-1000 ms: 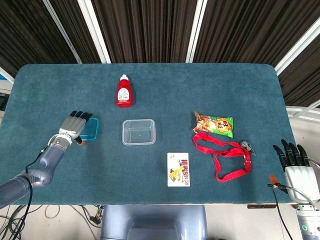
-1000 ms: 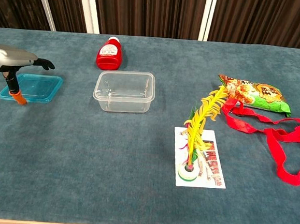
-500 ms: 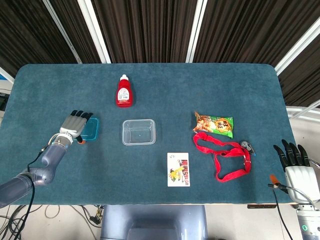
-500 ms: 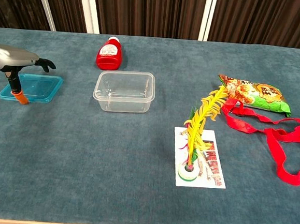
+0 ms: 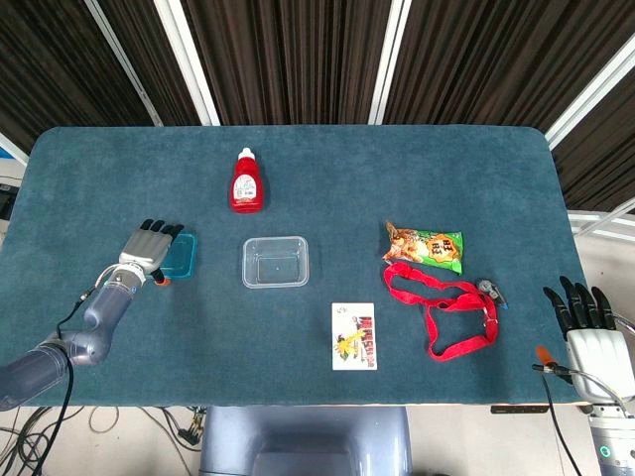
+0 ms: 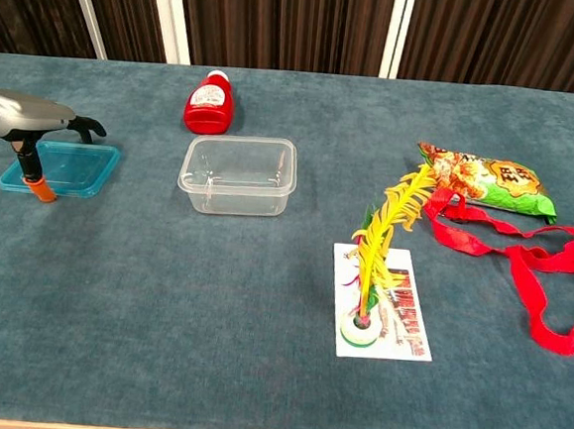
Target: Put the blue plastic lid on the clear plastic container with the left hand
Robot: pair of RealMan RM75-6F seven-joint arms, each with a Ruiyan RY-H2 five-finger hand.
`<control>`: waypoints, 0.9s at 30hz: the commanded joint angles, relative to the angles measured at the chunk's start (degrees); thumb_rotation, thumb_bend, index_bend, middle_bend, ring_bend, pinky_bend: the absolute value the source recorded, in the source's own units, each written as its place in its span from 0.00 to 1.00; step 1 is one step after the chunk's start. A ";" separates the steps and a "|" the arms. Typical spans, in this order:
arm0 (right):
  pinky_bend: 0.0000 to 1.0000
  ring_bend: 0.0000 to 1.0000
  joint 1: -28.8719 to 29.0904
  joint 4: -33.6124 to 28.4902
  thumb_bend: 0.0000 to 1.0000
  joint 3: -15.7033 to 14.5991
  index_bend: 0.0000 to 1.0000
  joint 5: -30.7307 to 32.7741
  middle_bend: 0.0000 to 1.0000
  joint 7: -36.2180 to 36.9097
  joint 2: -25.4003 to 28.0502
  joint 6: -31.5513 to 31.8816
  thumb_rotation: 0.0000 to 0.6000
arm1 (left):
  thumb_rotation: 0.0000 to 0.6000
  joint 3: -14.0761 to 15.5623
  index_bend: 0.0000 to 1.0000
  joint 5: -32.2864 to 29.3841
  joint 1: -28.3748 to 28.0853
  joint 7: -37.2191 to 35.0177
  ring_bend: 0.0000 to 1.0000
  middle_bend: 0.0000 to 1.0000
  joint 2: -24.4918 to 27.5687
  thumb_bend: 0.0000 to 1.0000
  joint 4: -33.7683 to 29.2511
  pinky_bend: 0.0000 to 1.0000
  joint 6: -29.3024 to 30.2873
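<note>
Head view: the left hand (image 5: pixel 149 250) rests, fingers spread and holding nothing, over the blue plastic lid (image 5: pixel 181 257), left of the clear plastic container (image 5: pixel 275 262); the right hand (image 5: pixel 585 327) rests spread, empty.

No text was legible in either view. The red bottle (image 6: pixel 209 102) carried a white label with small print — too small to read. The snack bag (image 6: pixel 489 178) showed large characters on its front, not decipherable. The card (image 5: pixel 354 336) under the feather shuttlecock (image 6: pixel 377 261) had printed graphics and lettering — blurred, unreadable.
</note>
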 commanded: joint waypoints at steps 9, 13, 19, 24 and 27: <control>0.00 0.03 -0.05 -0.01 0.27 0.03 0.14 0.05 0.00 0.04 -0.04 0.06 1.00 | 1.00 0.43 0.03 -0.41 -0.06 -0.06 0.00 0.28 -0.60 0.12 1.34 0.01 0.17; 0.00 0.03 -0.04 -0.05 0.27 0.02 0.14 0.05 0.00 0.09 -0.03 0.02 1.00 | 1.00 0.59 0.04 -0.44 -0.01 -0.02 0.00 0.33 -0.43 0.18 1.40 0.01 0.24; 0.00 0.03 -0.05 -0.07 0.27 0.02 0.14 0.06 0.00 0.08 -0.02 0.01 1.00 | 1.00 0.40 0.07 -0.57 0.06 -0.23 0.00 0.36 0.04 0.31 0.98 0.01 0.73; 0.00 0.03 -0.05 -0.15 0.27 -0.01 0.14 0.11 0.00 0.16 -0.01 -0.07 1.00 | 1.00 0.42 0.07 -1.15 0.01 -0.16 0.00 0.37 1.22 0.33 -0.25 0.01 0.52; 0.00 0.03 -0.03 -0.15 0.27 0.00 0.14 0.06 0.00 0.14 0.00 -0.06 1.00 | 1.00 0.53 0.08 -1.73 -0.14 0.22 0.00 0.37 1.70 0.34 -0.78 0.01 0.56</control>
